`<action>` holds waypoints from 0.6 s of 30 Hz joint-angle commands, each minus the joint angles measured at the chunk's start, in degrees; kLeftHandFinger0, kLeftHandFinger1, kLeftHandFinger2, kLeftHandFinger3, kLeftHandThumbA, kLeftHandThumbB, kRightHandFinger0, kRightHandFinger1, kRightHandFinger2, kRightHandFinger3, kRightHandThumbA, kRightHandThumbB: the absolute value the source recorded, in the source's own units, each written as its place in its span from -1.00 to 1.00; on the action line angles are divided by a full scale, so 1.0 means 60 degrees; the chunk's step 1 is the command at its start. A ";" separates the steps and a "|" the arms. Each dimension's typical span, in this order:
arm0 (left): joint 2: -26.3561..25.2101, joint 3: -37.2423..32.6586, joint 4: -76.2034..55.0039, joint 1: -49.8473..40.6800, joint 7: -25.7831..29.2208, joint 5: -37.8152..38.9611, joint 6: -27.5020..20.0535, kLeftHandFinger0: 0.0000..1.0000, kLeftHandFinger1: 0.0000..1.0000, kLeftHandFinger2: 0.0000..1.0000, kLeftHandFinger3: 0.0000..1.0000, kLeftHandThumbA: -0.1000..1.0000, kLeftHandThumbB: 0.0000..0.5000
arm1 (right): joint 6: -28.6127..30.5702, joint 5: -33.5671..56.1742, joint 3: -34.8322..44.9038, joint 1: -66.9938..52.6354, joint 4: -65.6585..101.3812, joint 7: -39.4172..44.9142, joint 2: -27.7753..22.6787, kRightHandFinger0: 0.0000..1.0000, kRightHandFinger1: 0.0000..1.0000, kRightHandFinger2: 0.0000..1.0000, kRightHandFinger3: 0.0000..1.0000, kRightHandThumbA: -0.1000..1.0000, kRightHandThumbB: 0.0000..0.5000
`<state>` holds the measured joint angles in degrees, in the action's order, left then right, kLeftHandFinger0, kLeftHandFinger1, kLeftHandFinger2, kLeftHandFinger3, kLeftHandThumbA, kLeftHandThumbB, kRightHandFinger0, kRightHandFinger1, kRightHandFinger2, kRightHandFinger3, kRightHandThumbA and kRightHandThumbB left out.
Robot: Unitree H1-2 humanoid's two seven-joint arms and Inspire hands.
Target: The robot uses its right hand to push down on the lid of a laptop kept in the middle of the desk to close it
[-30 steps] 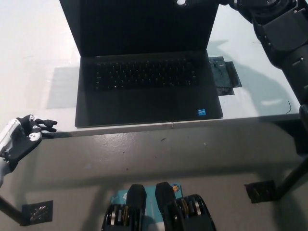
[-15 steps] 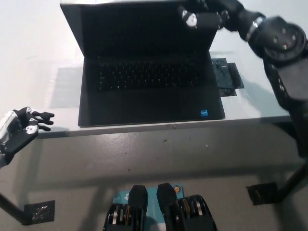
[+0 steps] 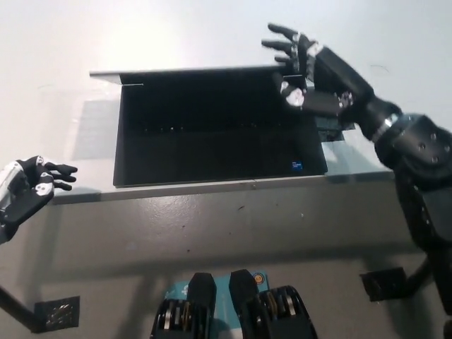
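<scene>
- Laptop (image 3: 212, 141): black, mid-desk (image 3: 85, 56), lid tilted low over the keyboard, not fully shut.
- Right hand (image 3: 311, 74): black, fingers spread wide, resting on the lid's far right corner.
- Left hand (image 3: 28, 187): white, idle off the desk's near left edge, fingers loosely apart, holding nothing.

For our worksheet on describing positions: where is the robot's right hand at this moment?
In the head view, the black right hand is at the upper right, fingers spread, over the right end of the laptop lid's top edge, above the white desk.
</scene>
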<state>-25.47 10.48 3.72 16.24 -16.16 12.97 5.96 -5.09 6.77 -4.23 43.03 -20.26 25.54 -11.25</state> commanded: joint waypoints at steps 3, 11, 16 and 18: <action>-0.0461 0.0174 -0.0179 0.0458 -0.0050 0.0003 -0.0155 0.24 0.20 0.19 -0.07 -1.00 -0.45 | -0.1675 0.0877 0.0404 -0.1177 0.0271 -0.0029 0.0190 1.00 1.00 0.87 1.00 -0.43 0.22; -0.0452 0.0161 -0.0102 0.0536 -0.0054 0.0018 -0.0152 0.15 0.14 0.15 -0.05 -1.00 -0.46 | -0.2002 0.1027 0.0425 -0.2191 0.1051 -0.0093 0.0442 1.00 1.00 0.93 1.00 -0.39 0.22; -0.0415 0.0191 -0.0150 0.0543 -0.0009 0.0082 -0.0006 0.16 0.14 0.14 -0.04 -1.00 -0.47 | -0.1913 0.1205 0.0444 -0.2824 0.1128 -0.0010 0.0679 1.00 1.00 1.00 1.00 -0.40 0.09; -0.0375 0.0236 -0.0120 0.0553 -0.0073 0.0237 -0.0021 0.15 0.13 0.13 -0.05 -1.00 -0.46 | -0.2112 0.1192 0.0430 -0.2984 0.1219 -0.0098 0.0742 1.00 1.00 0.99 1.00 -0.40 0.10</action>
<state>-25.96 10.72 3.82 17.63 -16.16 13.17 6.02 -14.82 11.84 -1.97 26.68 -14.75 25.34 -7.81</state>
